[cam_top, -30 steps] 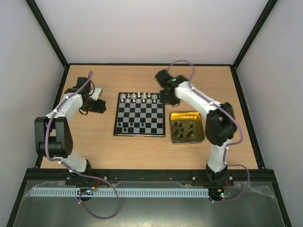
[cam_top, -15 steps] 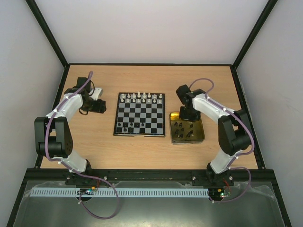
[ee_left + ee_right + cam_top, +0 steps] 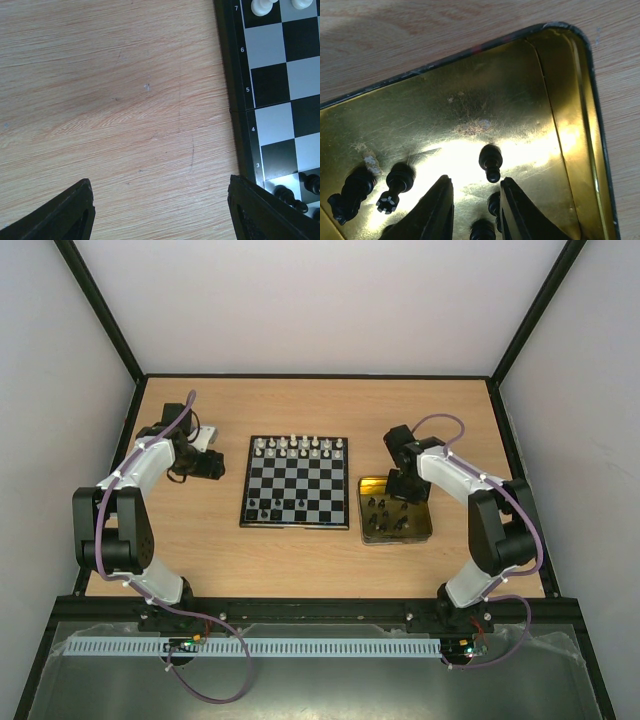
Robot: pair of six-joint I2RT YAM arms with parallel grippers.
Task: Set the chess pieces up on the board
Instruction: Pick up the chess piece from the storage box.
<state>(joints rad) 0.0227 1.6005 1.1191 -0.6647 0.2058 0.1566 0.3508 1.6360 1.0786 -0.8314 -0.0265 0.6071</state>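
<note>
Your right gripper (image 3: 475, 184) hangs over the yellow-lined tin (image 3: 560, 85), fingers narrowly parted and gripping nothing. One black pawn (image 3: 491, 161) lies just ahead of its tips. Your left gripper (image 3: 159, 182) is spread wide over bare table (image 3: 125, 100) — the board (image 3: 239, 115) sits just beside one finger.

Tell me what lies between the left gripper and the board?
Only bare wooden table. In the top view, nothing stands between the left gripper and the board.
</note>
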